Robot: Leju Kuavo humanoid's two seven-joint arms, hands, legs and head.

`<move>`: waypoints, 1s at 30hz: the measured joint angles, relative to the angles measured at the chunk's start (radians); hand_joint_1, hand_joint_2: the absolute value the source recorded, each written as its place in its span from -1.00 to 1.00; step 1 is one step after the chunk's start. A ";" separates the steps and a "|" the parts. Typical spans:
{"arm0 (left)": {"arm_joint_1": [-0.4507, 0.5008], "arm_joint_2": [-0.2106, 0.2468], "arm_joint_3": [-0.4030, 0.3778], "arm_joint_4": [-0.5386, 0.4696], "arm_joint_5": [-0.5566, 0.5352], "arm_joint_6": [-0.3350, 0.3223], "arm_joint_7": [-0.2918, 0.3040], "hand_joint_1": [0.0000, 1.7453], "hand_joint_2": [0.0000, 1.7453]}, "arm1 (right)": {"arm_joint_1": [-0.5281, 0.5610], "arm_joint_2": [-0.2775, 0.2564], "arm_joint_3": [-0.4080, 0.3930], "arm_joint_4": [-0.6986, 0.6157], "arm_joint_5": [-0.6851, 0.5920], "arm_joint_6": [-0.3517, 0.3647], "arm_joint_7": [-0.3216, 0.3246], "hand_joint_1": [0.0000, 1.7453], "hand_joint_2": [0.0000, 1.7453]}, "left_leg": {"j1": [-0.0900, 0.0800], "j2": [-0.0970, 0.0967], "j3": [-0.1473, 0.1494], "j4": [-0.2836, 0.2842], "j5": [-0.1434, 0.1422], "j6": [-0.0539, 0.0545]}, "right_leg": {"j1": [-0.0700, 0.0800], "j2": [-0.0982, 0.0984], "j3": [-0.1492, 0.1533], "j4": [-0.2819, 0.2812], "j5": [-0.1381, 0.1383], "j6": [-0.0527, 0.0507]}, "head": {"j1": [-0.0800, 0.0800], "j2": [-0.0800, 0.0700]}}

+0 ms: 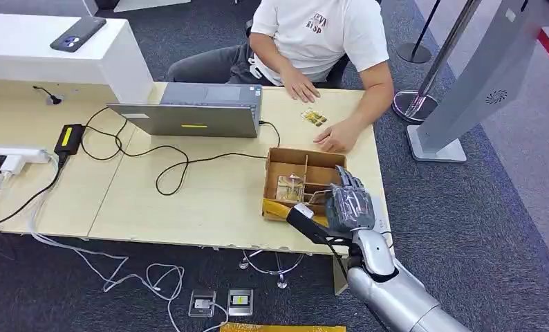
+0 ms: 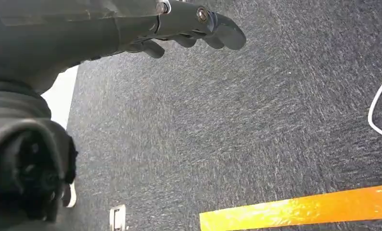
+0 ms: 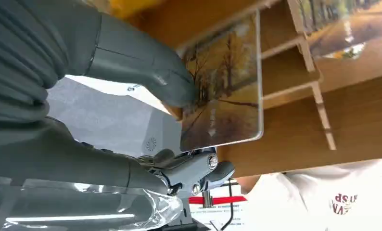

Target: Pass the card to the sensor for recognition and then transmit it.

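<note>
My right hand [image 1: 346,201] hovers over the near right part of an open wooden box [image 1: 303,153] on the table. In the right wrist view the thumb [image 3: 146,67] and the fingers [image 3: 198,168] pinch a card [image 3: 225,91] printed with an autumn tree avenue, held just above the box's wooden dividers [image 3: 295,72]. Another card of the same kind [image 3: 345,21] lies deeper in the box, seen in the head view as a card [image 1: 290,187]. My left hand [image 2: 189,26] hangs over grey carpet, its fingers loosely apart and holding nothing.
A person in a white shirt [image 1: 320,34] sits across the table, both hands resting near small yellow cards [image 1: 314,117]. A laptop [image 1: 192,111], black cables [image 1: 168,166], a black adapter [image 1: 69,137] and a white device [image 1: 16,153] occupy the left. A grey kiosk [image 1: 479,83] stands right.
</note>
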 joint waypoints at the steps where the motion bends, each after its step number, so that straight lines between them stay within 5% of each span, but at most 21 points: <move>1: 0.000 0.000 0.000 0.000 0.000 0.000 0.000 -1.00 -1.00 | 0.000 0.001 0.000 0.000 0.001 0.000 -0.001 1.00 1.00 | 0.000 0.000 0.000 0.000 0.000 0.000 | 0.000 0.000 0.000 0.000 0.000 0.000 | 0.000 0.000; 30: 0.001 -0.002 0.000 0.000 0.000 0.002 0.000 -1.00 -1.00 | -0.034 0.031 -0.001 0.013 0.010 -0.003 -0.003 1.00 1.00 | 0.000 0.000 0.000 0.000 0.000 0.000 | 0.000 0.000 0.000 0.000 0.000 0.000 | 0.000 0.000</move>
